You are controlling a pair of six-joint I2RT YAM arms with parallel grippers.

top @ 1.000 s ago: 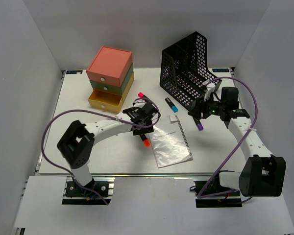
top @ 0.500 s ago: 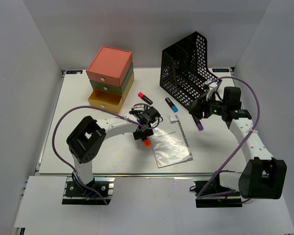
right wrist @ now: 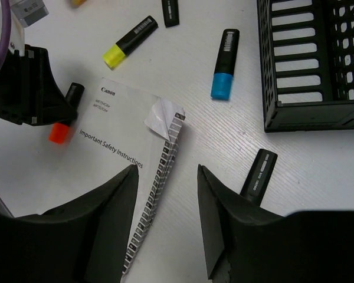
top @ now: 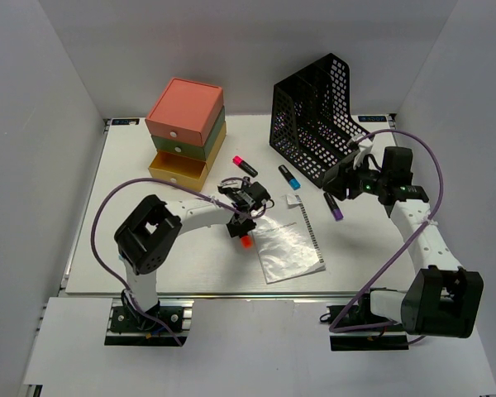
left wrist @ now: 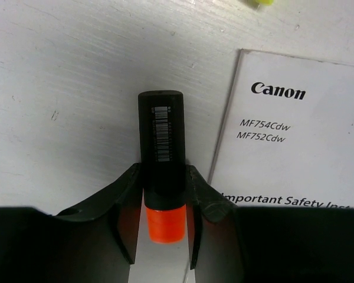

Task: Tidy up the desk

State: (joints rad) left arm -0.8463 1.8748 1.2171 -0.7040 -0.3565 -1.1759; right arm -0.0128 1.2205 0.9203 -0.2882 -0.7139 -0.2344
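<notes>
Fingers of left arm (left wrist: 125, 203) clamp orange-capped highlighter (left wrist: 161, 141) on desk (left wrist: 65, 88); right fingers (right wrist: 109, 221) wide, empty.

We see bright, even, diffuse light from overhead across the white worktop (top: 128, 169); shadows on it are soft and faint. In the left wrist view, the booklet (left wrist: 289, 147) print reads sharp, while the left hand (left wrist: 163, 183) body nearest the lens falls into black.

You see the Canon booklet (top: 288, 244) lying face up, an orange-capped highlighter (left wrist: 162, 171) just beside its edge. A blue-capped highlighter (right wrist: 224, 65), a yellow-capped highlighter (right wrist: 130, 41) and a pink-capped highlighter (top: 245, 165) lie between the mesh file holder (top: 314, 112) and the drawer box (top: 184, 132).
</notes>
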